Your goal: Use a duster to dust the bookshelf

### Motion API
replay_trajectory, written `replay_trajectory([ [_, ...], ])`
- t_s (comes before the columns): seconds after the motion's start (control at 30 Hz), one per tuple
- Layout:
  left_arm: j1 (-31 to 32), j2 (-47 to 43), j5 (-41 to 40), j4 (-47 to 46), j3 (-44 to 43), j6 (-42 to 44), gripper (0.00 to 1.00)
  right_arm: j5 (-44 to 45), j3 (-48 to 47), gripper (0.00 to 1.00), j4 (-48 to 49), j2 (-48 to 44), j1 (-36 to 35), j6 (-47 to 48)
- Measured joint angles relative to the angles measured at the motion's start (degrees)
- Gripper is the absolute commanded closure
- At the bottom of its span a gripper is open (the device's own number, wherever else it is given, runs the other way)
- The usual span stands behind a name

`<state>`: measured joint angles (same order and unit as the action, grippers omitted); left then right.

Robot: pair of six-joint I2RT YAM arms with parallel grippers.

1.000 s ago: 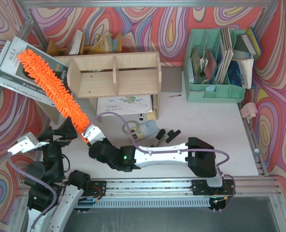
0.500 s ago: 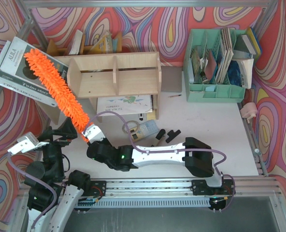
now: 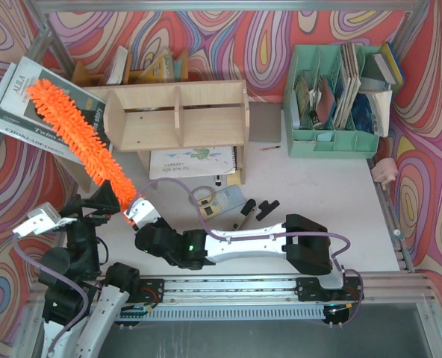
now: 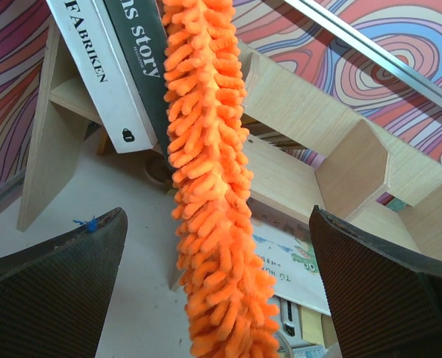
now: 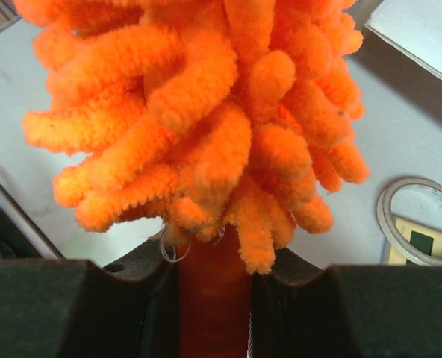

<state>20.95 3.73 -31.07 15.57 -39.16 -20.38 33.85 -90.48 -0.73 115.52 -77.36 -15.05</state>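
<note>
Top view: right gripper (image 3: 137,212) is clamped narrow on the low end of the duster (image 3: 78,142). The duster slants up and left, and its fluffy tip sits over the stacked books (image 3: 16,104) just left of the bookshelf (image 3: 206,93). It crosses near the shelf's left side panel, but I can't tell from here if they touch. Both compartments look bare and neither has the duster in it, so I'd say most of the wiping is yet to do. Left gripper (image 3: 94,203) sits higher up, around the duster's lower half. Left wrist view: its jaws are spread wide with the chenille hanging between them. Neither pad touches it, so it holds nothing. White book spines (image 4: 101,67) lean behind the duster, with plywood cells to the right. Right wrist view: both fingers (image 5: 72,306) pinch the thin orange handle (image 5: 213,321) just below the first tufts. Handling guess: light, with a stiff plastic core and a soft head that squashes and drags on edges. Smooth handle could twist or slide under side load. Grip on the bare handle is right, never on the fluff. Long lever past the grip, so tip will lag and wobble. Sweep gently.
</note>
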Motion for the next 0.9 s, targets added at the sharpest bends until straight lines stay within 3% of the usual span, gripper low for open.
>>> replay_trajectory([
  [0.9,-0.4,0.3,0.4,0.0,0.0,-0.2,0.02,1.2,-2.0,1.00,-4.1,0.0,1.2,-2.0],
])
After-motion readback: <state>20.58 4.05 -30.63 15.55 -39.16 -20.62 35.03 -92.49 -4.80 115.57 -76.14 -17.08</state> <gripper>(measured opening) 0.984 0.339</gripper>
